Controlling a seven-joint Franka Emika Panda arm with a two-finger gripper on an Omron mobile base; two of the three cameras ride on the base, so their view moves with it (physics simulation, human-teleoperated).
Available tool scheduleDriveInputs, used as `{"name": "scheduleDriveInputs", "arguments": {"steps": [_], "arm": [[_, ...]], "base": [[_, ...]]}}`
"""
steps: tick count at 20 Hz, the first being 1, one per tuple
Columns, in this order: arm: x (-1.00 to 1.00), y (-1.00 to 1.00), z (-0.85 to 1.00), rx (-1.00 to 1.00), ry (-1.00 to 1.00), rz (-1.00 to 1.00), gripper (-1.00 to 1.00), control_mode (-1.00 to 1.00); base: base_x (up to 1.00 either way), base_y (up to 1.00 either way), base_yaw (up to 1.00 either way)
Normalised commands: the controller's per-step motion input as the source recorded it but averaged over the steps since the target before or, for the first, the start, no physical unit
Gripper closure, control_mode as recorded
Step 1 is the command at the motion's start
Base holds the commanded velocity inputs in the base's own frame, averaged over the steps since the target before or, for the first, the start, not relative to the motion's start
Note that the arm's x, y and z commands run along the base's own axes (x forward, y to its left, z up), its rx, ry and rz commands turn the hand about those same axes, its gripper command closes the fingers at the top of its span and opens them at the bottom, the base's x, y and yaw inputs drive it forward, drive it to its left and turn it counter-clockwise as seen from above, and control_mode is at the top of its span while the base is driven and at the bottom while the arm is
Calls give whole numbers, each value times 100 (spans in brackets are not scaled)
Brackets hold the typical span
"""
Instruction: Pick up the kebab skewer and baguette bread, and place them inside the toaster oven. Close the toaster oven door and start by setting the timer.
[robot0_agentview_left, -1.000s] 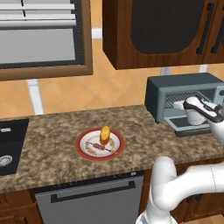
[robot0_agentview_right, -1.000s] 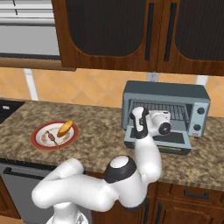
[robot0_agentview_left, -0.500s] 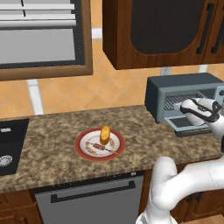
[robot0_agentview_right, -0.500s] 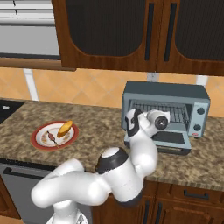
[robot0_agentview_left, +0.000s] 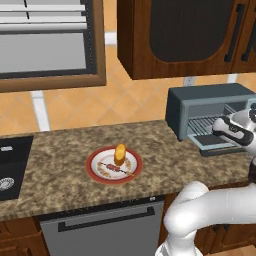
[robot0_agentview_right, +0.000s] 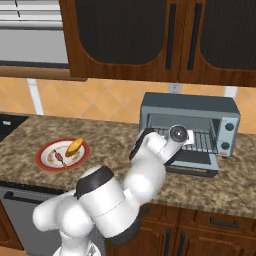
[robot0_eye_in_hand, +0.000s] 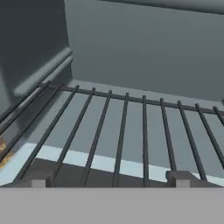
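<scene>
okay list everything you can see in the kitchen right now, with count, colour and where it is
toaster oven: one, slate grey, right end of counter
toaster oven door: one, blue-grey, folded down open
wire rack: one, dark, partly out of oven
plate: one, red rim, mid-counter
baguette bread: one, golden-orange, on plate
kebab skewer: one, reddish-brown, on plate
sink: one, black, counter's left end
counter: one, speckled brown
gripper: one, dark fingers spread wide, empty, at the oven's mouth

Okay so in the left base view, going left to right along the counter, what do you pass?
Sink → plate with the kebab skewer and baguette bread → toaster oven, door folded down, robot's hand in front of it.
</scene>
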Motion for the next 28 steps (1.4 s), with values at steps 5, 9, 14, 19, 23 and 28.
{"name": "scheduleDriveInputs", "arguments": {"steps": [5, 9, 14, 19, 23, 28], "arm": [[-100, -20, -7, -17, 28, 0, -100, -100], [-85, -11, 38, -5, 28, -1, -100, -100], [-77, 64, 84, 0, 12, 0, -100, -100], [-42, 100, 14, 0, 5, -1, -100, -100], [-1, 100, 0, 0, 6, 1, -100, -100], [13, 100, 0, 0, 10, 9, -100, -100]], "base": [[0, 0, 0], [0, 0, 0], [0, 0, 0], [0, 0, 0], [0, 0, 0], [0, 0, 0]]}}
